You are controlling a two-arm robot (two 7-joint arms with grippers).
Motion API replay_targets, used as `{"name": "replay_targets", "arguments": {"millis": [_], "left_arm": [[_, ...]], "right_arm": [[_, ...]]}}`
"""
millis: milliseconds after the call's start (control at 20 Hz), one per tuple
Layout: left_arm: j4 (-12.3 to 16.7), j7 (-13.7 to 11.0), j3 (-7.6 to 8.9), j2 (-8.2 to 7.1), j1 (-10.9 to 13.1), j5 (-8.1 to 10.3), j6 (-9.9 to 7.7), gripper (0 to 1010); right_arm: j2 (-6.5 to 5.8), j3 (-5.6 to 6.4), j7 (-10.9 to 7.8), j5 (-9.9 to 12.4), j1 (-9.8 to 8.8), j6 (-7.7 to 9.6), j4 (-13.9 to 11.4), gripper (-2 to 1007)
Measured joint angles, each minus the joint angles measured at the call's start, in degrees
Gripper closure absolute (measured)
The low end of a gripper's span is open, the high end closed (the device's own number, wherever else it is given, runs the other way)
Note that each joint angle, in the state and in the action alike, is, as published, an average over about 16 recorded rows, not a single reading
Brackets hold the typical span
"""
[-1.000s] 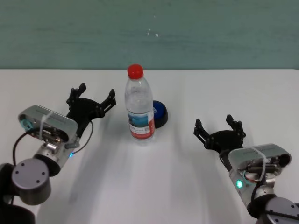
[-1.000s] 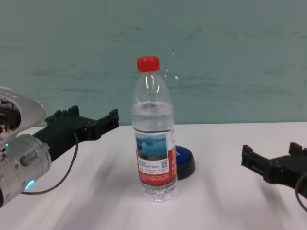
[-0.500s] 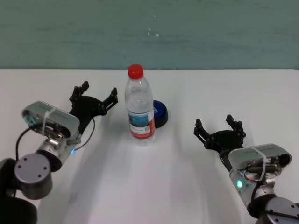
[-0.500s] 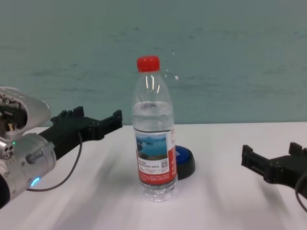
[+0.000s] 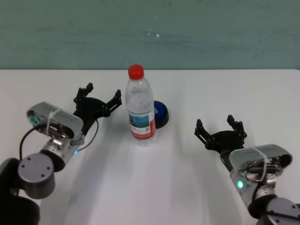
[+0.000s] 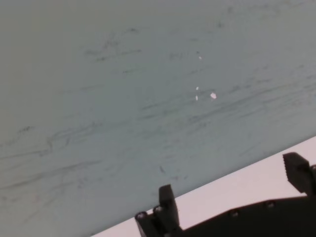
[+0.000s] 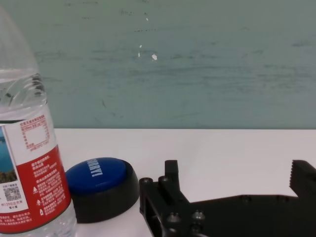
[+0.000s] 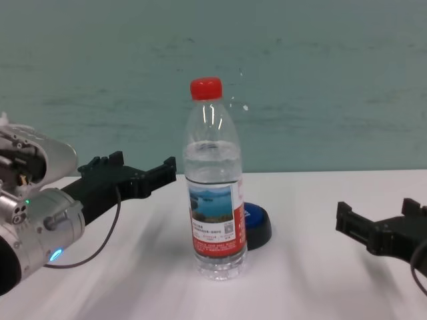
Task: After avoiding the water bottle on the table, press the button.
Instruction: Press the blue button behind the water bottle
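Head view: the bottle (image 5: 139,107) stands upright mid-table (image 5: 154,187), hiding part of the button (image 5: 161,113) just behind it. The left gripper (image 5: 101,93), open, is just beside the bottle's left; the right gripper (image 5: 220,126), open, rests well apart.
Right wrist view: the button's white lettering is partly readable.

Your left gripper (image 5: 102,95) has moved forward and toward the bottle (image 5: 139,106) over the last second; its open fingers now sit just beside the bottle's left side, about as high as before in the chest view.
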State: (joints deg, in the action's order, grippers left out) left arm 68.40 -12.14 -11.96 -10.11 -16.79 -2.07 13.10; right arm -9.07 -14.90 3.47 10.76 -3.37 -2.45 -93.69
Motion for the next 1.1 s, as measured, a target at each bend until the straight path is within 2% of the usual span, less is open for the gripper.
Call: {"name": "replay_targets", "arguments": {"millis": [1100], "left_arm": [[-1.4, 0.6, -0.83, 0.53, -1.1, -0.95, 0.38, 0]], "right_arm": [[0.0, 0.0, 0.0, 0.0, 0.0, 0.0, 0.0, 1]]}}
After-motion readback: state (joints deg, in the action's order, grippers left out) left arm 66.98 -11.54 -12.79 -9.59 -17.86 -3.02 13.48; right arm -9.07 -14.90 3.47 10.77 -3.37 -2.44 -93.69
